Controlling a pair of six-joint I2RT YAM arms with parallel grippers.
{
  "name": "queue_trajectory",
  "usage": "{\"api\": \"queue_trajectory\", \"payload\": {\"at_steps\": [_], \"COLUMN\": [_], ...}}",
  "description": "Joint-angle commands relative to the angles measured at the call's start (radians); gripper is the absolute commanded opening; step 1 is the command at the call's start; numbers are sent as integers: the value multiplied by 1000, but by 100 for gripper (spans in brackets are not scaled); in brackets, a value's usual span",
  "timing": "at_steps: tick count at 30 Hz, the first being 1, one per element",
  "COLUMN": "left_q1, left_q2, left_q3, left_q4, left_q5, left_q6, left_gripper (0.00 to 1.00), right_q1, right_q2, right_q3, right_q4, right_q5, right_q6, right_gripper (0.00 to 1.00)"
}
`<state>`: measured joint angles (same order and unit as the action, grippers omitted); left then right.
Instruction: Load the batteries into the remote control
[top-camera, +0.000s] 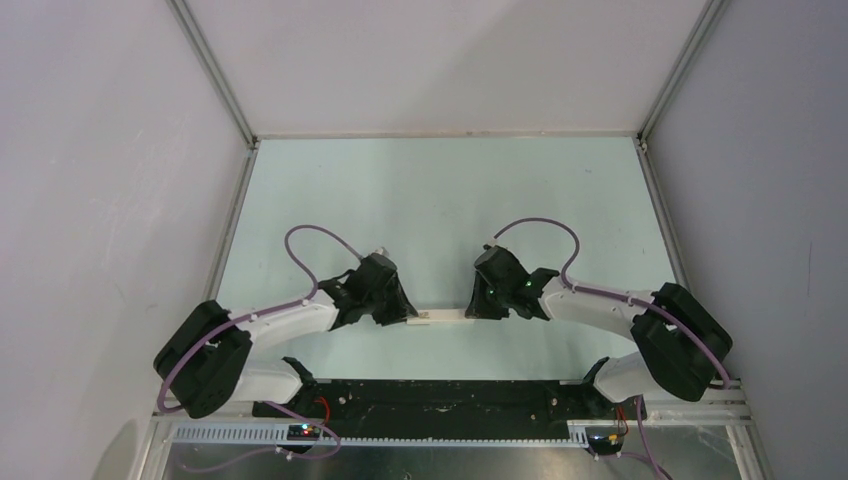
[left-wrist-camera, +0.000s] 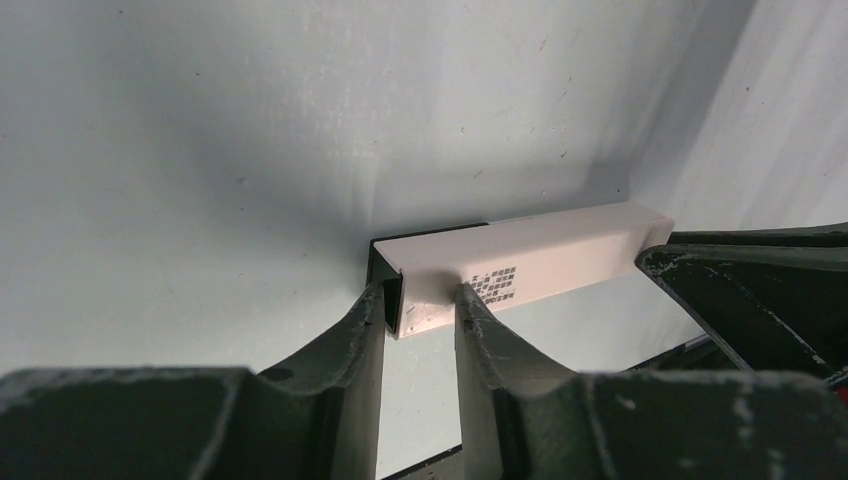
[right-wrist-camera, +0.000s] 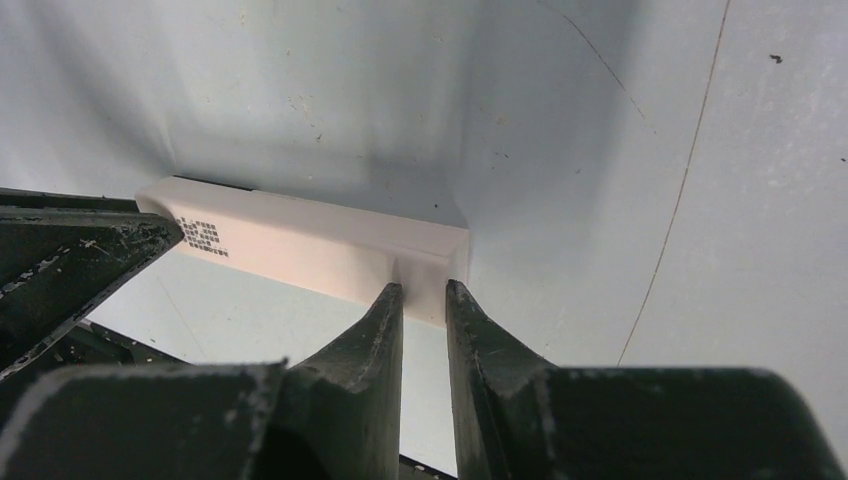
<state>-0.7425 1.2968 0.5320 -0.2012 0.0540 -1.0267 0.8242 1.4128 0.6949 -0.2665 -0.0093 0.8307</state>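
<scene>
Remote (top-camera: 437, 317) spans the gap between the two claws, near the table's (top-camera: 440, 200) front edge and midway between the arms. The left claw (left-wrist-camera: 420, 312) is narrowed onto the end that carries the dark section (left-wrist-camera: 384, 262), both fingertips at the near side, not around it, so it does not grip the remote there. A dotted code patch (left-wrist-camera: 497, 284) sits just beside that claw. The right claw (right-wrist-camera: 425, 305) has its close-set fingertips against the opposite, white end, not around it (right-wrist-camera: 385, 325); contact looks firm, though the tips partly hide it. Whether the remote rests on the table or hangs just above cannot be told.
</scene>
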Motion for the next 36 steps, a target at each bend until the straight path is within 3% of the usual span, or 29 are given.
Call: {"api": "queue_trajectory", "payload": {"at_steps": [1,11,36], "left_q1": [-33,-49,-50], "left_q2": [61,72,68], "left_q3": [-26,1,-16], "left_q4": [-116,-114,-115], "left_q5": [-18,-4,-12], "left_q6": [36,31,33], "left_gripper": [18,11,13], "right_q1": [37,92,38], "right_q2": [57,110,96], "right_q3": [13,15,-99], "right_q4": [-51,-10,19], "right_q5": [54,26,44], "right_q6": [0,68,49], "right_gripper": [17,14,30]}}
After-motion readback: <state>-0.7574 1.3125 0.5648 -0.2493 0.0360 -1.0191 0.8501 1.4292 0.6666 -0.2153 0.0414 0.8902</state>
